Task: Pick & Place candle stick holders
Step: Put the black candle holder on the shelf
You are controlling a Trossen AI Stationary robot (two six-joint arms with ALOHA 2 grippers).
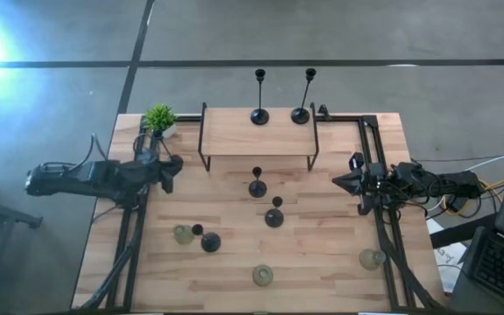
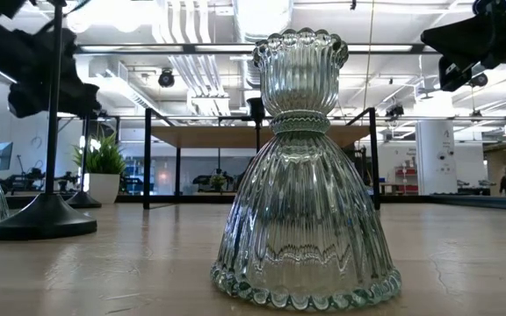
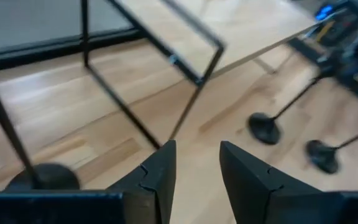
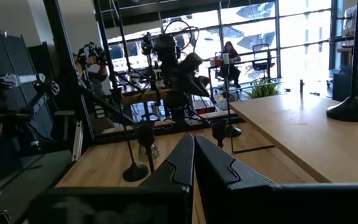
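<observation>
Two tall black candle stick holders (image 1: 260, 115) (image 1: 300, 115) stand on the raised wooden shelf (image 1: 234, 131). Three shorter black holders (image 1: 257, 186) (image 1: 275, 216) (image 1: 210, 241) stand on their round bases on the table. Three clear glass holders (image 1: 183, 234) (image 1: 262, 275) (image 1: 372, 258) stand nearer the front; one fills the low view (image 2: 306, 175). My left gripper (image 1: 175, 172) (image 3: 197, 168) is open and empty, left of the shelf's legs. My right gripper (image 1: 338, 181) (image 4: 194, 155) is shut and empty, right of the shelf.
A small green potted plant (image 1: 159, 118) stands at the far left corner, next to the left arm. The shelf's black metal legs (image 3: 185, 118) stand just ahead of my left gripper. Black rails (image 1: 383, 236) run along the table's sides. A person sits in the room behind (image 4: 232, 56).
</observation>
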